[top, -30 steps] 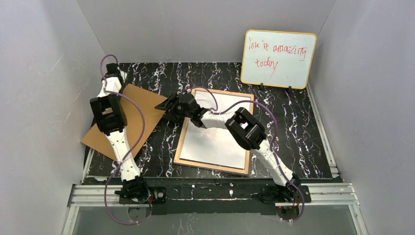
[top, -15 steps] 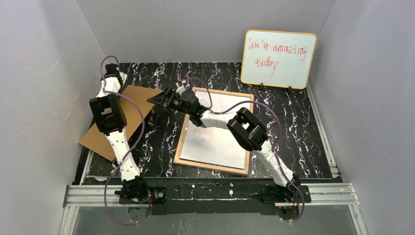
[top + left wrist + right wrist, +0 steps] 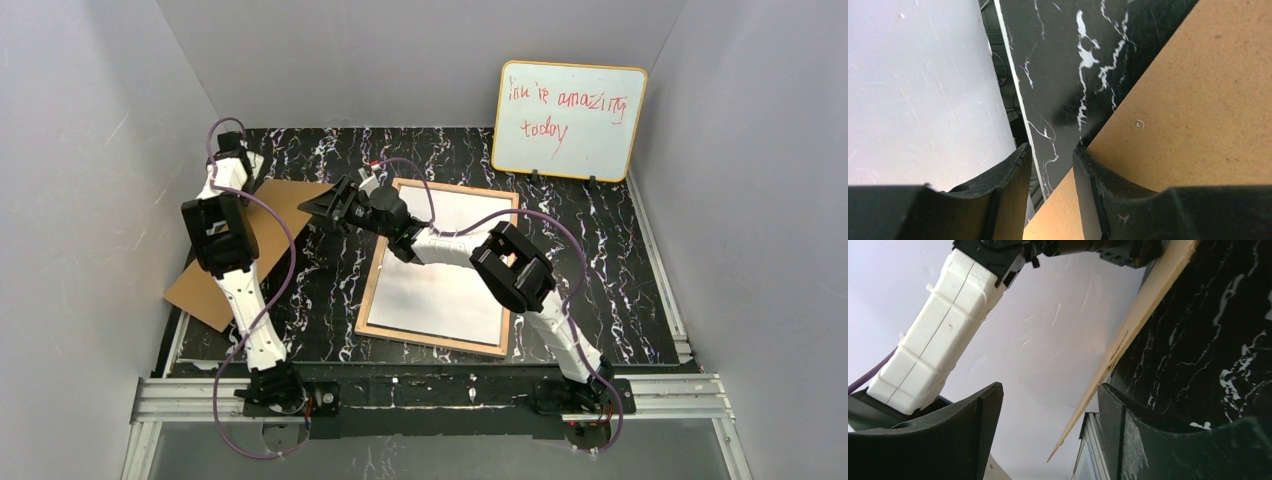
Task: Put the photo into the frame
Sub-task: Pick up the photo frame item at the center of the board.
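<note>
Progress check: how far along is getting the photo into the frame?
Looks done: the frame lies back-up with what is probably the photo, white side up, inside. Hands: the left gripper is partly open against the tilted brown backing board; the right gripper is open at its edge. Left: laying the board in.

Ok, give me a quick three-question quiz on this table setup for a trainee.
1. True or false: the orange-rimmed whiteboard lies flat on the table.
2. The tan-rimmed rectangular picture frame lies: A on top of the whiteboard; B flat on the black marble table; C leaning against the wall.
3. What colour is the whiteboard's handwriting?
Key: 1 false, it stands upright; 2 B; 3 red.
</note>
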